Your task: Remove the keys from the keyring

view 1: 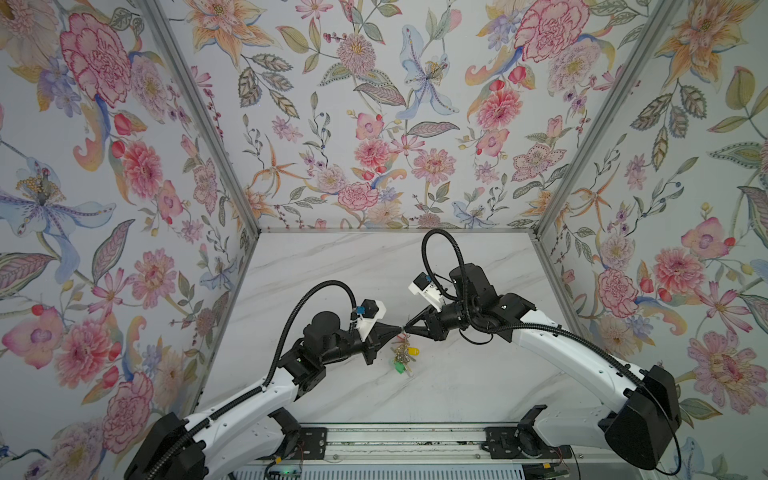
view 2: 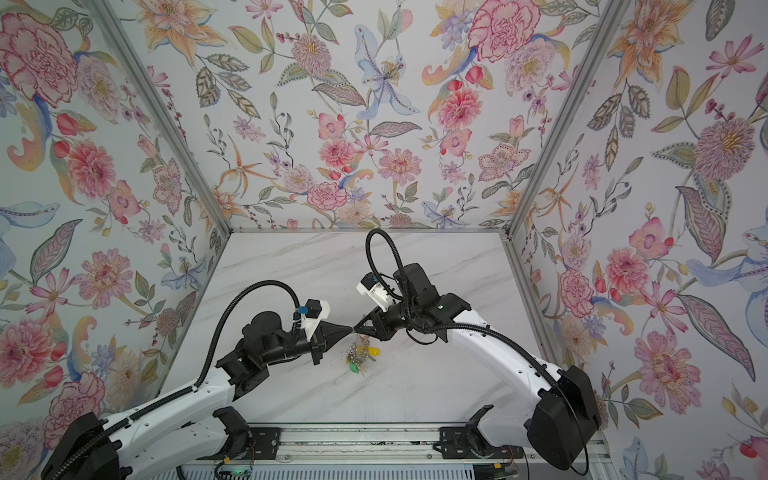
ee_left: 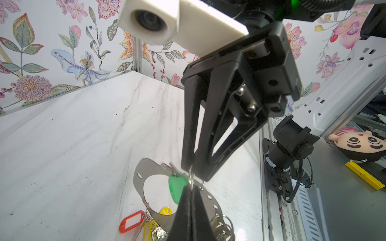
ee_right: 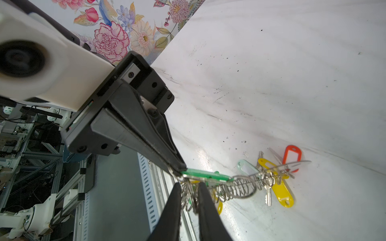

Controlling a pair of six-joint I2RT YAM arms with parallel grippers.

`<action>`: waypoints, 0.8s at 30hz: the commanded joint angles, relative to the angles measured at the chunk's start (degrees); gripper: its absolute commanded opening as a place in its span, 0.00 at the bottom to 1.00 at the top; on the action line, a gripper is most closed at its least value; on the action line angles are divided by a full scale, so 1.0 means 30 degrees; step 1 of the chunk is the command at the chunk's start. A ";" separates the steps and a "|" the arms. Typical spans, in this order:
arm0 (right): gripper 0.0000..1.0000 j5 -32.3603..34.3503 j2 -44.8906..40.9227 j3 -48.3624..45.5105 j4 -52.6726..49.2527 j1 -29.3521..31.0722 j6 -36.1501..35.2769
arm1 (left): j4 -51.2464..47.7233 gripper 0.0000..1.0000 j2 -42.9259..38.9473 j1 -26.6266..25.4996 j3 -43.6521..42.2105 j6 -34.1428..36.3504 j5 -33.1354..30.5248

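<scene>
The keyring [ee_left: 139, 186] is held up on edge above the middle of the worktop [view 1: 415, 270], where both claws meet tip to tip. The keys [ee_right: 268, 194] dangle from its rim with a green tag [ee_left: 176, 185], a yellow tag [ee_right: 279, 192] and a red-orange tag [ee_left: 131, 223] (the lowest seem to rest on the marble). The left claw [view 1: 398, 330] is clamped tight on the hoop's rim; the right claw [view 1: 409, 328], reaching in from the right, nips a little wire ring [ee_left: 191, 175] just beside it

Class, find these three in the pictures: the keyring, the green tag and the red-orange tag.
keyring [ee_left: 139, 186]: left wrist view, on the flat grey band beside its big hole.
green tag [ee_left: 176, 187]: left wrist view, middle of its visible face.
red-orange tag [ee_left: 132, 221]: left wrist view, its middle window.
</scene>
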 commanded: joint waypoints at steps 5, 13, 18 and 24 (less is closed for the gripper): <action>0.00 0.0563 -0.0215 0.0600 -0.0766 0.0127 -0.0443 | 0.0780 0.00 -0.0310 0.0222 0.0215 0.0347 -0.0040; 0.00 0.3134 -0.1373 0.0038 0.0350 -0.0052 0.0652 | 0.0830 0.00 -0.0607 0.0203 -0.0230 0.0300 -0.0452; 0.00 0.4622 -0.2930 -0.1615 0.3263 0.0173 0.2870 | 0.1353 0.00 -0.0446 0.0206 -0.0542 -0.0018 -0.0366; 0.00 0.7252 -0.3882 -0.2921 0.5545 0.1698 0.4534 | 0.1979 0.00 -0.0081 0.0225 -0.0675 -0.0286 -0.0309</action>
